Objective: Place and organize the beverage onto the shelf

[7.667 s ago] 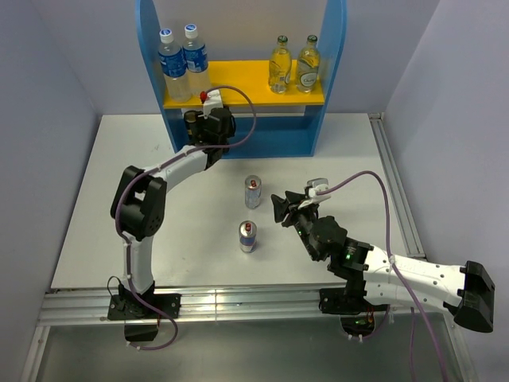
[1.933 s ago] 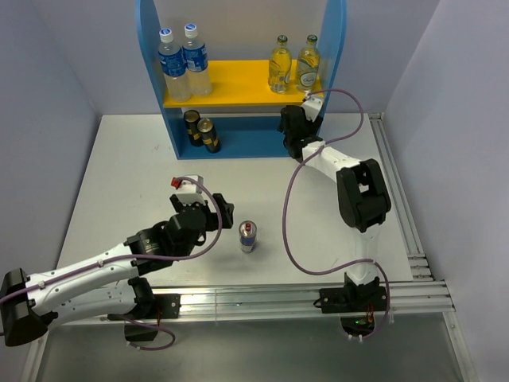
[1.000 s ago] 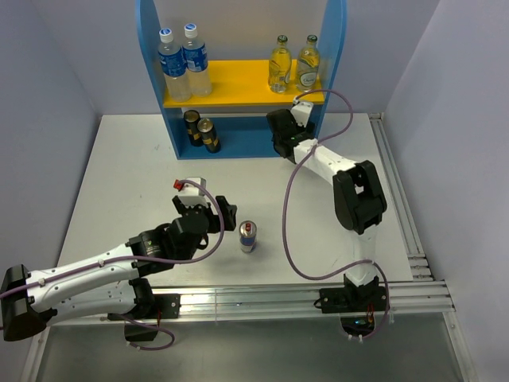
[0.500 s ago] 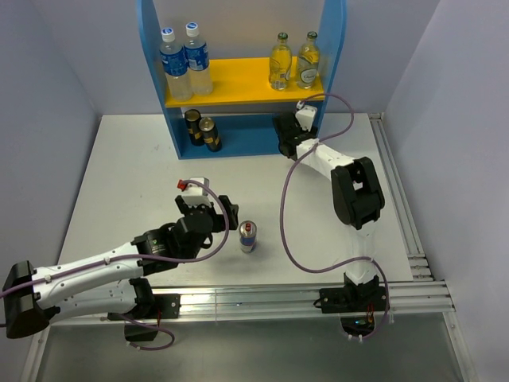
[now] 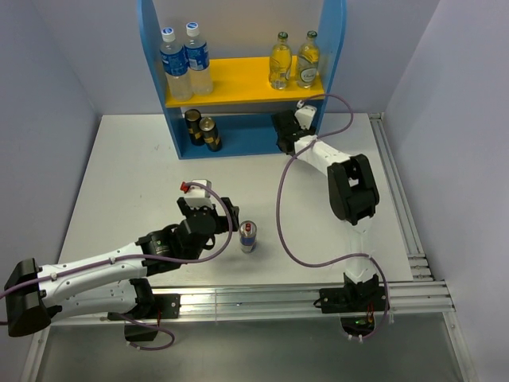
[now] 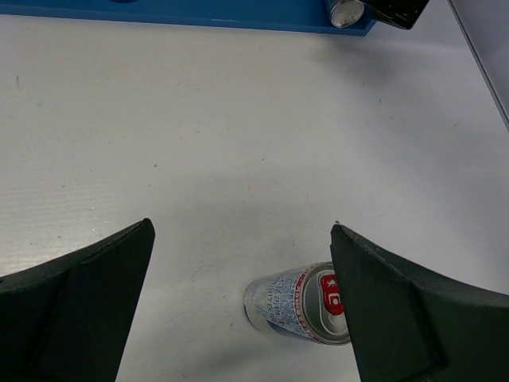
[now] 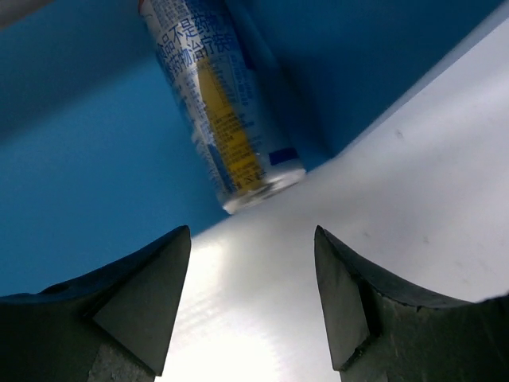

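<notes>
I'm holding the left claw [image 6: 240,239] spread wide short of the loose silver-blue can [image 6: 306,304], which is standing upright on the tabletop [image 5: 119,159] near the middle of the near edge. It's the one drink not shelved, so I judge I'm lining up a grasp. At the far edge, the right claw [image 7: 253,232] is hanging open, clear of a second slim can [image 7: 219,103] lying on its side at the right end of the lower bay of the shelf [image 5: 335,48], apparently starting a row. I'm counting two slim cans, two dark cans [image 5: 208,135] lower left, and two green-capped bottles [image 5: 279,64] and two blue-labelled water bottles [image 5: 170,70] on the yellow board.
</notes>
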Controlling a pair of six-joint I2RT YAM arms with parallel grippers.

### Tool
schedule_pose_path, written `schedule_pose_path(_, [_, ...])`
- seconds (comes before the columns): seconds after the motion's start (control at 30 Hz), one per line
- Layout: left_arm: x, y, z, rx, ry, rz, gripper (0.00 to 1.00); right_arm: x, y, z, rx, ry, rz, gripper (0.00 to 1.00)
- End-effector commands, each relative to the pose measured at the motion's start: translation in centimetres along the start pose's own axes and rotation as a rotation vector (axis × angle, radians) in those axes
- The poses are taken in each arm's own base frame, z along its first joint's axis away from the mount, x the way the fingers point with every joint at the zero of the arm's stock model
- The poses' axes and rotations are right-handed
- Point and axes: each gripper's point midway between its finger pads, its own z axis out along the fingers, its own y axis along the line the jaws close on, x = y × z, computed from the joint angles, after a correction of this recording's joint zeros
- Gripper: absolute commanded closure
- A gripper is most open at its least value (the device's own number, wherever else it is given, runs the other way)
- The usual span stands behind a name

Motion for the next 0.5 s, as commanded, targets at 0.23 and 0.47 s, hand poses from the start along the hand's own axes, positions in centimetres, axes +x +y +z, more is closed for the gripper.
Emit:
schedule_pose_path(0.23, [-0.7,0.4,0.3,-0.034,-0.046,0.010,0.01,-1.6,0.0,3.2,-0.018,0.069,0.131,0.29])
schedule_pose_path(0.47, [-0.3,0.1,0.7,-0.027,-0.045,0.019,0.01,-2.5,-0.8,4.1,-0.035,0.090,0.198,0.28])
